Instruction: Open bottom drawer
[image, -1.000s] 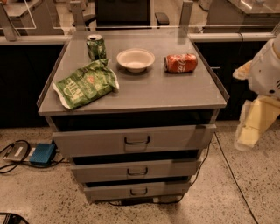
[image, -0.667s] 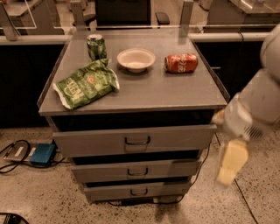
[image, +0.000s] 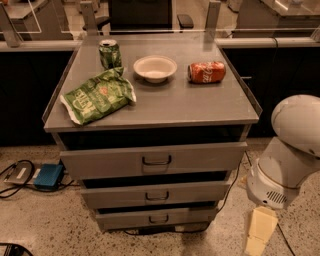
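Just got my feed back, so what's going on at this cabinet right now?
The robot is meant to open the bottom drawer, but it holds nothing. Its gripper hangs low, right of the cabinet near the floor, apart from the drawer's handle. On top sit a chip bag, green can, bowl and red can.

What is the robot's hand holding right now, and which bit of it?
Nothing. The gripper hangs low to the right of the cabinet, apart from the bottom drawer and its handle, with nothing in it.

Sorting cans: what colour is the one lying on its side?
Red can, camera view; gripper low right.
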